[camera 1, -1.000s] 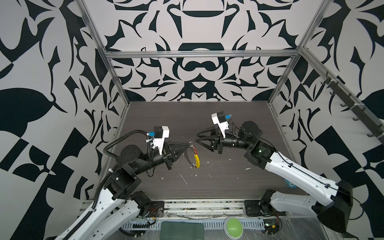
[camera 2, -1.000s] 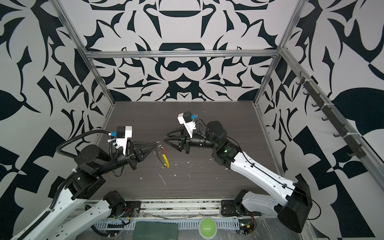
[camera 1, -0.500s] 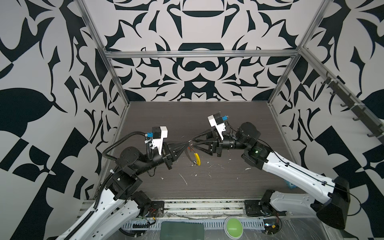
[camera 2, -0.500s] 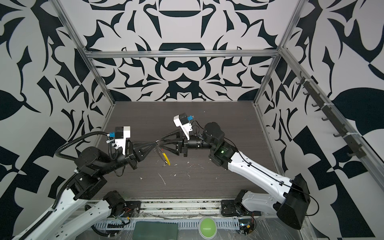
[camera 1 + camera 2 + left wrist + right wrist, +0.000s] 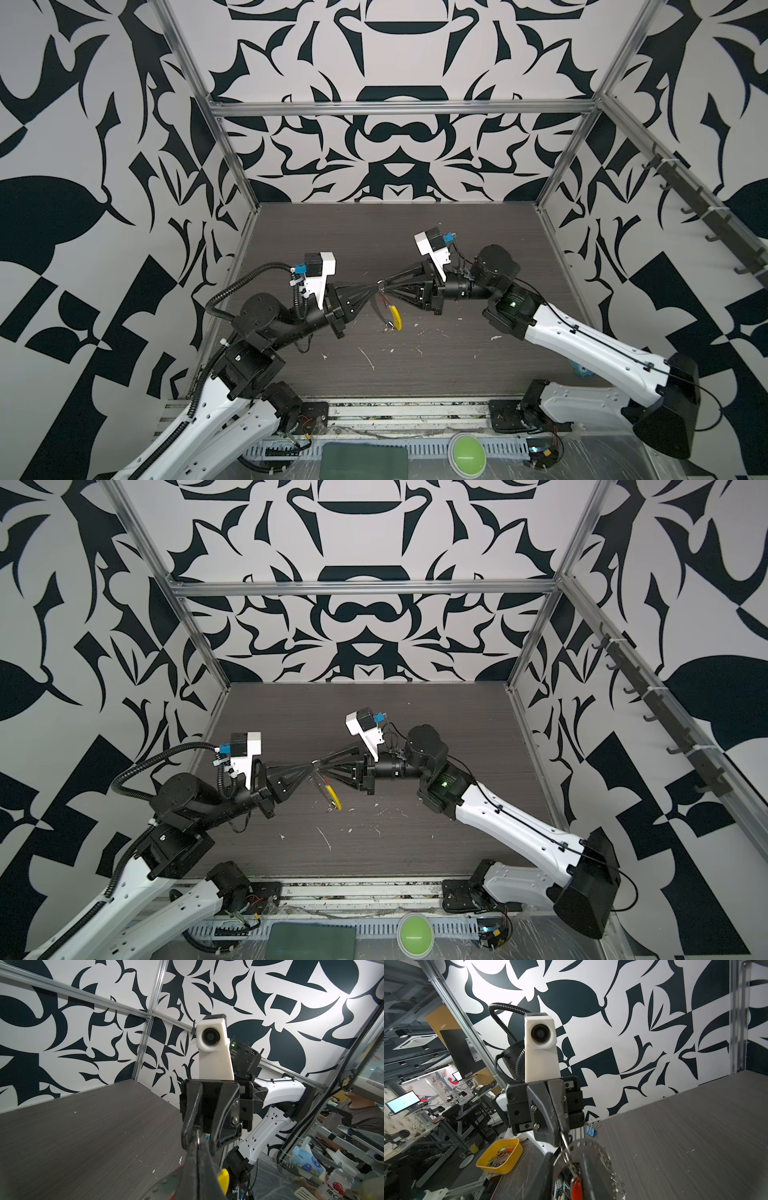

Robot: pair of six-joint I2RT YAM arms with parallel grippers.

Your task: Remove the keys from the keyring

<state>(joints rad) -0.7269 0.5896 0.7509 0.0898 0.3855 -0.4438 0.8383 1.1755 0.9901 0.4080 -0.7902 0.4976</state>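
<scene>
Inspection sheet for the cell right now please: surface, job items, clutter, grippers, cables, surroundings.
Surface: dark wood-grain table, scattered white scraps.
Job's things: keyring held in the air, yellow sleeve hanging low; red-headed key apparently threaded on it.
Clutter: blue binder clip at the table edge.
Grippers: left gripper shut on keyring; right gripper jaws apart around it, no clear grip.
Cables: corrugated conduit loops off the left arm, above the table.
Surroundings: patterned walls, hook rail on one wall, yellow bin outside the cell.
</scene>
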